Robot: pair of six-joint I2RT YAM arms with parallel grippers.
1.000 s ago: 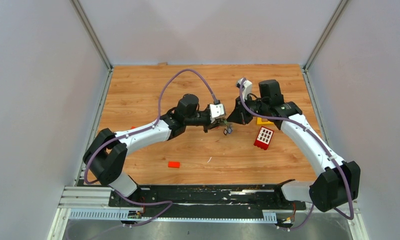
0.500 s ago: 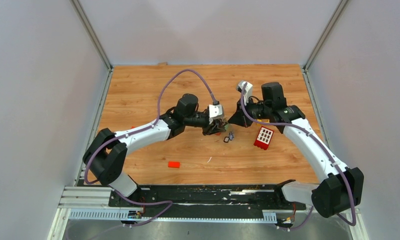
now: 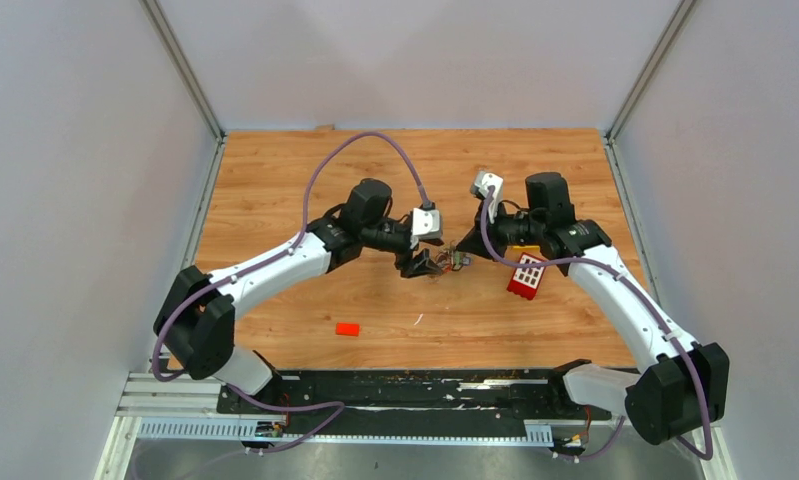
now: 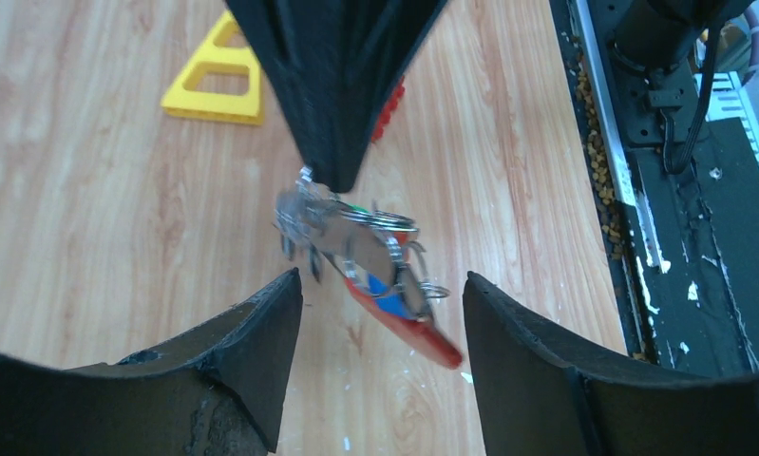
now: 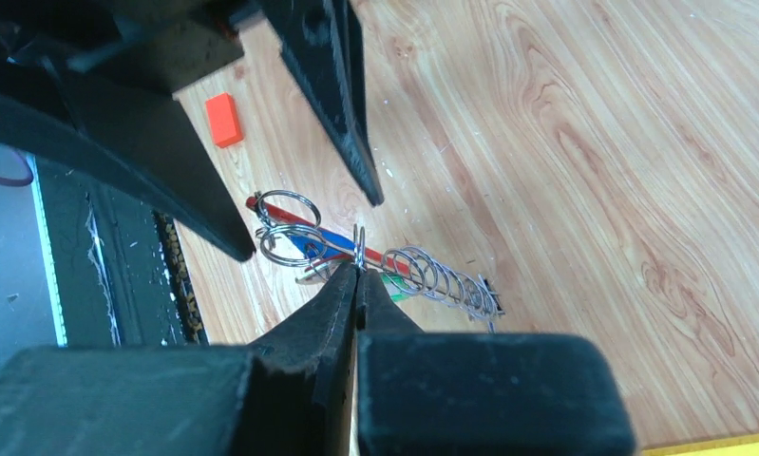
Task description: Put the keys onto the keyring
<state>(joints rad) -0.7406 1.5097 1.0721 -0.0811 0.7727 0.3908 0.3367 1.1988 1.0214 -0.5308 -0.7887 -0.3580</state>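
The small red block (image 3: 347,328) lies on the wooden tabletop (image 3: 275,180), well to the left of the red studded brick (image 3: 527,275) and nearer the arm bases than the brick. The left gripper (image 3: 422,265) sits left of the brick, its tips pointing toward it. Its fingers (image 4: 252,342) stand apart and grip nothing. In the left wrist view the keyring (image 4: 380,252) shows in the gap between them, touching neither finger. The keyring is left of the brick and near it, between the two grippers. It consists of several steel split rings, a grey wire coil (image 5: 437,277) and a red strap (image 4: 408,328). The keys hang in the bunch; of these only a blue tag (image 5: 328,245) and a green tag (image 5: 394,282) can be made out. The strap's lower end does not touch the tabletop. The right gripper (image 5: 357,275) is just left of the brick, its fingers pressed together and clamped on one ring of the keyring. A yellow triangular frame (image 4: 218,71) lies on the far side of the brick, close beside it, partly covered by the right arm in the overhead view.
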